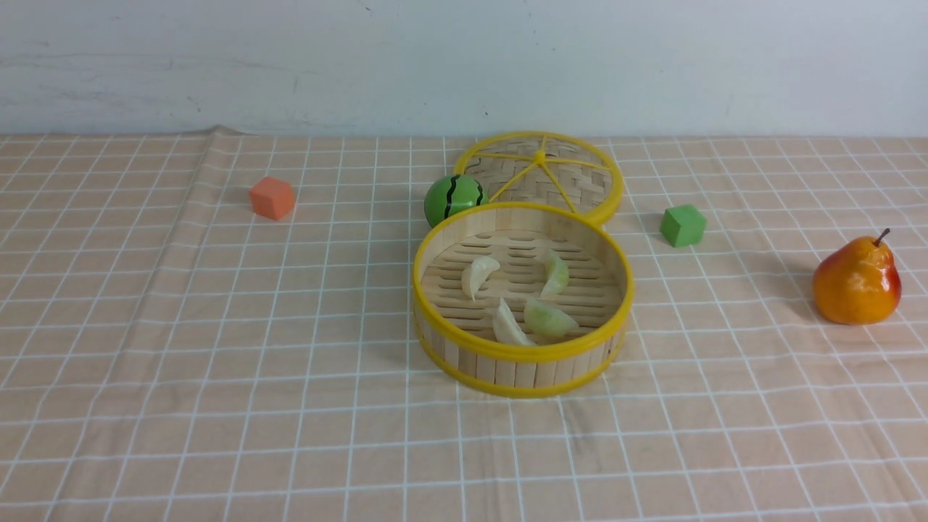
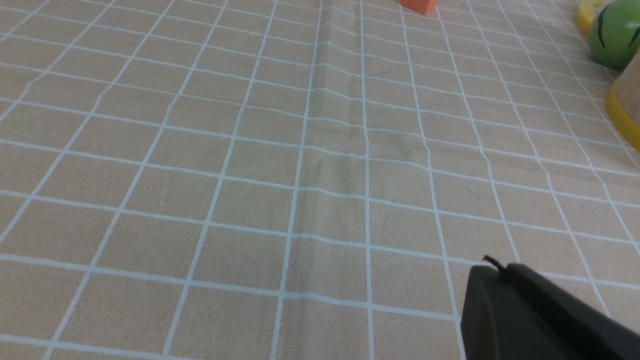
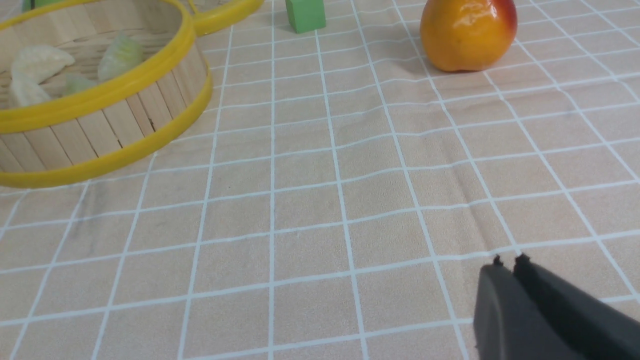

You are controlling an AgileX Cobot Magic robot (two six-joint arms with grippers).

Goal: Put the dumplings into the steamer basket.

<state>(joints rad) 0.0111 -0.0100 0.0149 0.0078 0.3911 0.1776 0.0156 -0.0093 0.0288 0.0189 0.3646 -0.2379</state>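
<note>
Bare cloth in front of steamer basket

Checked tablecloth: steamer basket, lid, pear, blocks.

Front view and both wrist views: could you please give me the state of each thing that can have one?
Steamer basket: upright, uncovered, holding all four dumplings.
Dumplings: lying on the slatted floor inside the basket.
Lid: off, flat on the cloth behind the basket.
Left gripper: shut, empty.
Right gripper: slightly open, empty.
Pear: upright.
</note>
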